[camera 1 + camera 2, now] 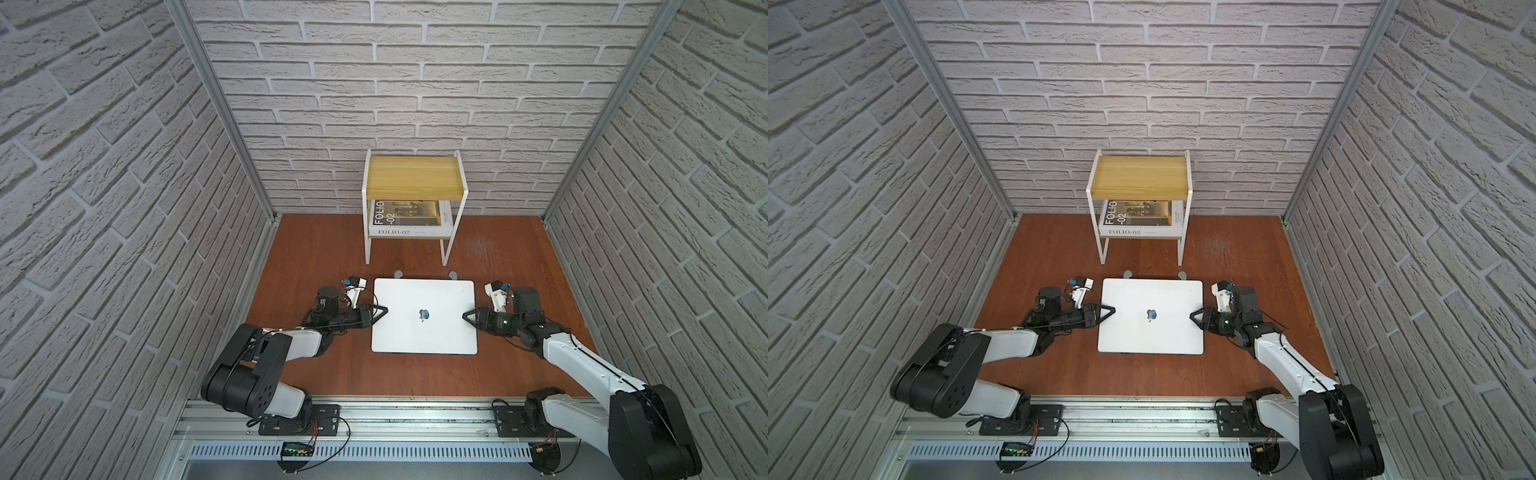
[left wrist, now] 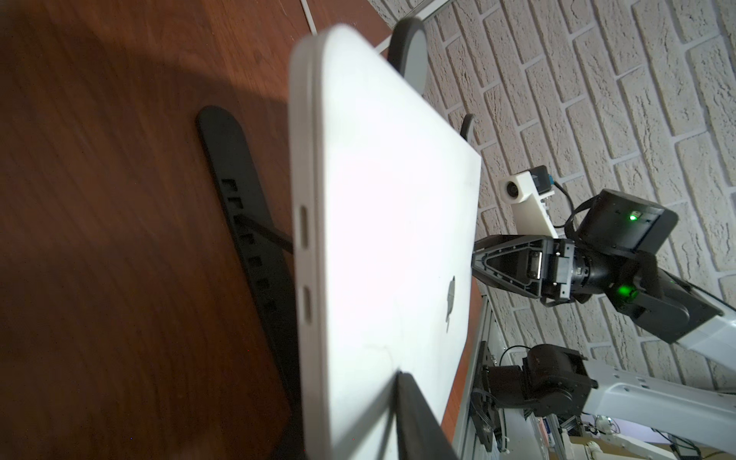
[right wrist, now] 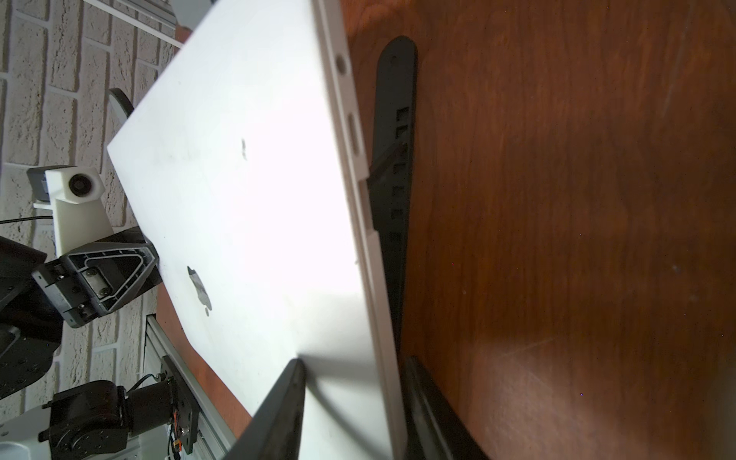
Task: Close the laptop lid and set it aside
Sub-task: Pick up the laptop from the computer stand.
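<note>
Left side: black left gripper (image 1: 385,309) clamped shut on the left edge of the thin silver-white rectangular laptop (image 1: 424,332), one finger above, one below.
Right side: black right gripper (image 1: 465,316) straddles the right edge, jaws apart; whether they pinch it yet cannot be told.
Cover: laptop lid (image 2: 390,207), apple logo up, flat on the base; closed.
Location: centre of red-brown wooden table (image 1: 316,257), propped on dark grey folding metal stand (image 2: 247,223).
Beyond: white-framed shelf (image 1: 415,178), yellow wooden top.
Done: closing.
Outstanding: lifting off, setting aside.
</note>
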You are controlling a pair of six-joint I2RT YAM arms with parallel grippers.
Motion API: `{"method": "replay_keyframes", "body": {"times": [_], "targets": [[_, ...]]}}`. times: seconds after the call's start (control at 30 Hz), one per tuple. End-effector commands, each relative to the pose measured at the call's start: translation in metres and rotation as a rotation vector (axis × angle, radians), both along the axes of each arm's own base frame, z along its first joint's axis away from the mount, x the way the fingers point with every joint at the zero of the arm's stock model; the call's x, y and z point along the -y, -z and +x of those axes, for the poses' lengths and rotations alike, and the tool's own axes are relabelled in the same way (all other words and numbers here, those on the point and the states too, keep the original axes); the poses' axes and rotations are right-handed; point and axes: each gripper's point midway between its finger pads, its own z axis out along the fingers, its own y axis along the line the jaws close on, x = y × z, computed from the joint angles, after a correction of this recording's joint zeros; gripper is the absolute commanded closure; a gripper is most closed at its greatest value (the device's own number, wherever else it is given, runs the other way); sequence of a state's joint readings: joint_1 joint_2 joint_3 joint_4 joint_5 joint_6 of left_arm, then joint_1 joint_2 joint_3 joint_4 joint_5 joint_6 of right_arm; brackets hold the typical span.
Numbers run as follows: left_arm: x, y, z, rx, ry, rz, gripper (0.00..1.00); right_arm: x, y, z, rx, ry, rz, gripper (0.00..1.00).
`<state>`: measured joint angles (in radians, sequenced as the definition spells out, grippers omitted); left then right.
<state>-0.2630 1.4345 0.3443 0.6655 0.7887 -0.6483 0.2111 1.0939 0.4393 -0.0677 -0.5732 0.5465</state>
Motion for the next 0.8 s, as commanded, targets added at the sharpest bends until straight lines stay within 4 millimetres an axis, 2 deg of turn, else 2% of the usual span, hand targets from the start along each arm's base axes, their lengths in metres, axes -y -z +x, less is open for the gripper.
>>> {"method": "replay_keyframes", "body": {"times": [0.0, 0.5, 0.77], "targets": [[-0.011, 0.006, 0.01, 0.0, -0.068, 0.068, 0.76, -0.027, -0.057, -0.002, 0.138, -0.11, 0.177, 0.57], [-0.026, -0.005, 0.01, -0.014, -0.067, 0.044, 0.73, -0.043, -0.138, -0.014, 0.255, -0.172, 0.426, 0.59], [-0.029, -0.03, 0.013, 0.066, -0.087, 0.05, 0.73, -0.046, -0.165, -0.029, 0.29, -0.225, 0.478, 0.62]]}}
